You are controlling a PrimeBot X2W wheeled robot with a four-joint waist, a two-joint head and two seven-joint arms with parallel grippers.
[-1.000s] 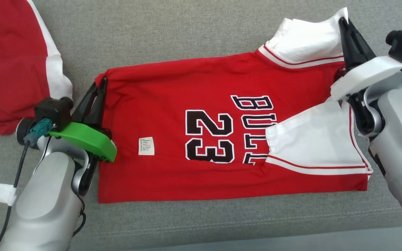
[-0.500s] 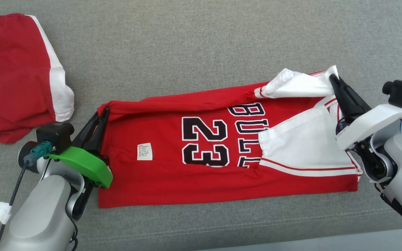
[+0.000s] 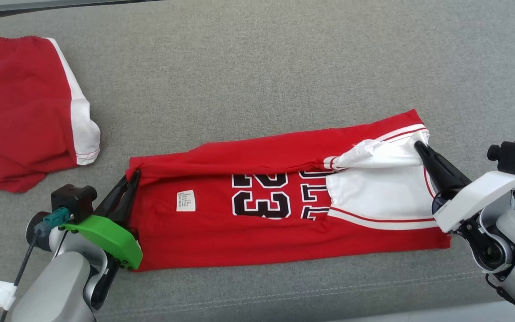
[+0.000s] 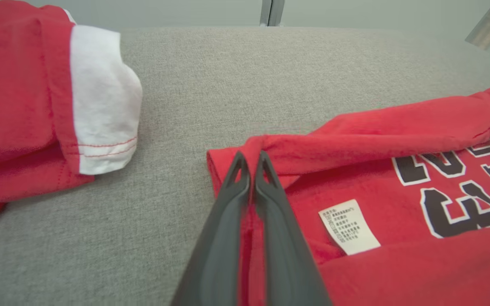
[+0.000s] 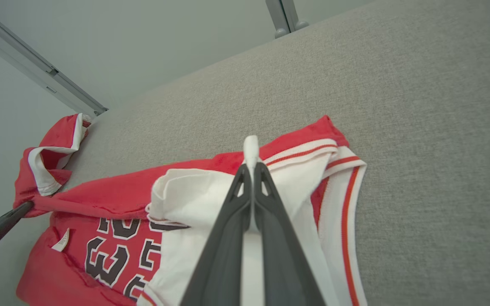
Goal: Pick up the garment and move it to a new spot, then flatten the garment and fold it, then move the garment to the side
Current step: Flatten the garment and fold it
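Stretching across nearly everything I can see is a grey upholstered cushion (image 3: 248,67). The red jersey (image 3: 221,232) lies on it towards the near edge, running left to right between the two arms. Its far long edge is lifted and rolled over towards the robot, so a band of plain red covers the top of the black-and-white print.

Off to the robot's left, well apart from the jersey, a pair of red shorts (image 3: 16,116) with a white side stripe sits in a soft heap on the same cushion.

The left gripper (image 3: 133,175) has its dark fingers pressed together on the jersey's far left corner. In the left wrist view, red fabric shows in the thin slit between them. The right gripper (image 3: 419,146) is likewise closed, clamped on a white fold at the jersey's far right corner. In the right wrist view, a sliver of white cloth pokes past its tips.

The white sleeve panels (image 3: 378,197), trimmed in red stripes, lie bunched just beside the right gripper. The number 23 (image 3: 259,199) is partly hidden under the rolled edge. A small white care label (image 3: 185,200) lies flat on the red cloth near the left gripper.
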